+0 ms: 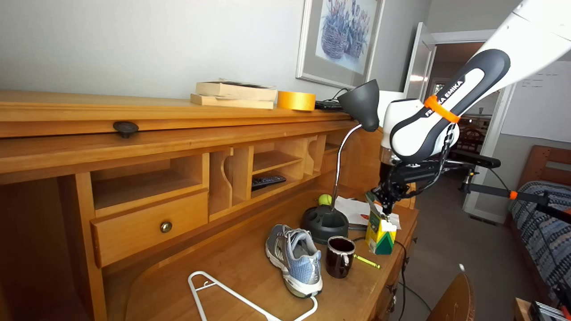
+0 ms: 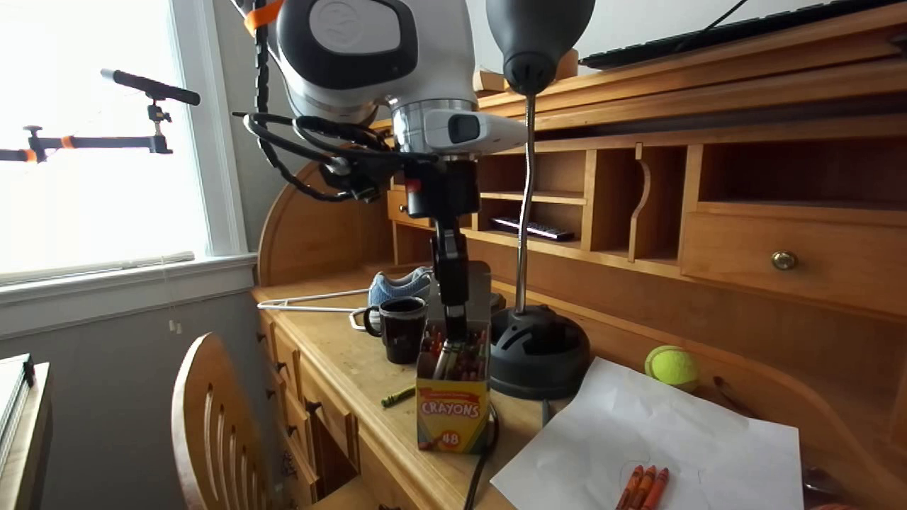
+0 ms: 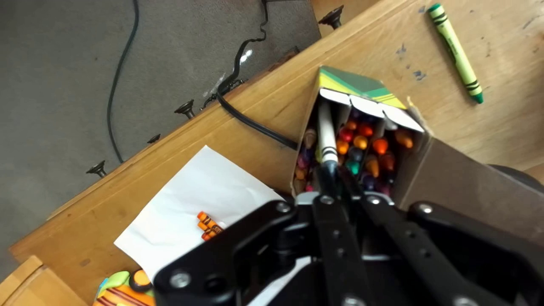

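Observation:
A yellow and green crayon box [image 2: 453,418] stands open on the desk, its lid folded back and many coloured tips inside. My gripper [image 2: 455,327] points down into the top of the box. In the wrist view its slim black fingers [image 3: 327,178] are together among the crayons. A white crayon [image 3: 327,131] with dark bands leans in the box, its near end pinched between the fingertips. Beside the box lies a light green crayon [image 3: 457,53]. Several orange-red crayons [image 2: 643,487] rest on a white paper sheet [image 2: 567,453].
A dark mug [image 1: 340,261], a grey-blue shoe [image 1: 294,263] and a white hanger [image 1: 241,293] sit along the desk. The black lamp base [image 2: 538,358] is close to the box, near a tennis ball [image 2: 672,367]. A cable [image 3: 255,125] runs over the desk edge.

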Robot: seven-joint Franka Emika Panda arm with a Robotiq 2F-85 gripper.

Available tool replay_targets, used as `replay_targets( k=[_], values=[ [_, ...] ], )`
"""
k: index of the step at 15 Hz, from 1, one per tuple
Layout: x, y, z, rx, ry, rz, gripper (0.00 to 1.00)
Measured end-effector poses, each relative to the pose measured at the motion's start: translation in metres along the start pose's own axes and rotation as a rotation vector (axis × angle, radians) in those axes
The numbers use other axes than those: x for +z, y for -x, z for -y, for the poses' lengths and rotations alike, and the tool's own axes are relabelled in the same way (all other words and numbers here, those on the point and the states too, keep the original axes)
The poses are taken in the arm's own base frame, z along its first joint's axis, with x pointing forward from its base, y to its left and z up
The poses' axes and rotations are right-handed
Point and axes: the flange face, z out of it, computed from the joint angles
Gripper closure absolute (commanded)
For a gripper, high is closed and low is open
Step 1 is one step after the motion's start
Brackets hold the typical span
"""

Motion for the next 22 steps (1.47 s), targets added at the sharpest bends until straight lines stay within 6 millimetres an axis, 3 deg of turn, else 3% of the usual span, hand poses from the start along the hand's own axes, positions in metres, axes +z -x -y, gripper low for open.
replay_targets(
  k=[7, 15, 22],
  values=[
    [-0.011, 0.000, 0.005, -0.040, 0.030, -0.030, 0.98],
    [-0.061, 0.003, 0.013, -0.058, 0.070, -0.147, 0.98],
    [-0.092, 0.024, 0.032, -0.098, 0.077, -0.135, 0.98]
  ],
)
